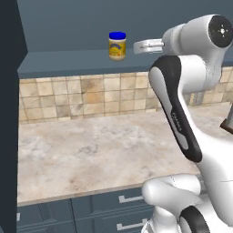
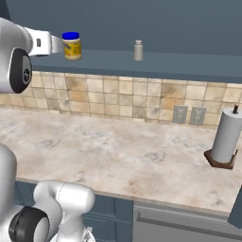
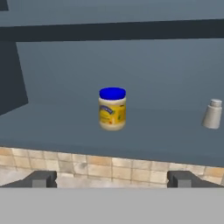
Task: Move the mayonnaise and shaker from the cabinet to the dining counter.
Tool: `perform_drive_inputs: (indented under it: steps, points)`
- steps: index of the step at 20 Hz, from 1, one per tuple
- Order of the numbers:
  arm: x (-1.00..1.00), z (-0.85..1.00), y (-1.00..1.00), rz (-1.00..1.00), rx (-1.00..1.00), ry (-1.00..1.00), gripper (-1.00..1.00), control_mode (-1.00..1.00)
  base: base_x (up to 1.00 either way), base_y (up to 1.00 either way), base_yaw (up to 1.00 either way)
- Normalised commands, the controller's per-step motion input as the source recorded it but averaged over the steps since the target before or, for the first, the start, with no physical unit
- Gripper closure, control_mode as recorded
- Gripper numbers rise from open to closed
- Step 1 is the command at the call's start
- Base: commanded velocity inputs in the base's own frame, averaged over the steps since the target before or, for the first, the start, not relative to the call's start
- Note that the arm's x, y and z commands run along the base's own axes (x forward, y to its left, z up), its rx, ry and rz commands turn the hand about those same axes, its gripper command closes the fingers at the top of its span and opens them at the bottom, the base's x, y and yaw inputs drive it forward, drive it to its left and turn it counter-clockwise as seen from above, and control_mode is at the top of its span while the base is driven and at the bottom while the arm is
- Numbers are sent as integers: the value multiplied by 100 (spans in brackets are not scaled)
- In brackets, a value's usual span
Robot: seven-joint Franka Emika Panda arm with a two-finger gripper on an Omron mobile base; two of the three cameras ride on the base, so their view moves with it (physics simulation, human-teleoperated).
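Light: even, soft and fairly bright, with no clear source.
Shadows: faint; the cabinet [image 3: 131,65] interior reads dim and flat.
Glare: mild sheen on the white arm [image 1: 214,150].
Sharpness: slightly soft, rendered look; mayonnaise [image 3: 112,108] label blurred.
Distortion: none obvious at edges.

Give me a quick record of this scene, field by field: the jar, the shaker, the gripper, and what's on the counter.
mayonnaise: upright on the cabinet floor, blue lid on
shaker: upright on the same floor, apart from the jar, to its right in the hand view
gripper: open, empty, short of the jar and facing it
marbled counter: paper towel holder at its right end
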Motion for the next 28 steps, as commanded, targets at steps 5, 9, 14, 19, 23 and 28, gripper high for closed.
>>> perform_drive_inputs:
  steps: [5,9,14,19,23,28]
  points:
    - [56,0,0,0,0,1,-100,-100,0,0,0]
    - [53,0,0,0,0,0,-100,-100,0,0,0]
    - [39,0,5,0,0,0,-100,-100,0,0,0]
    - [33,0,16,0,0,0,-100,-100,0,0,0]
    - [38,0,16,0,0,1,-100,-100,0,0,0]
    - [51,0,10,0,0,5,-100,-100,0,0,0]
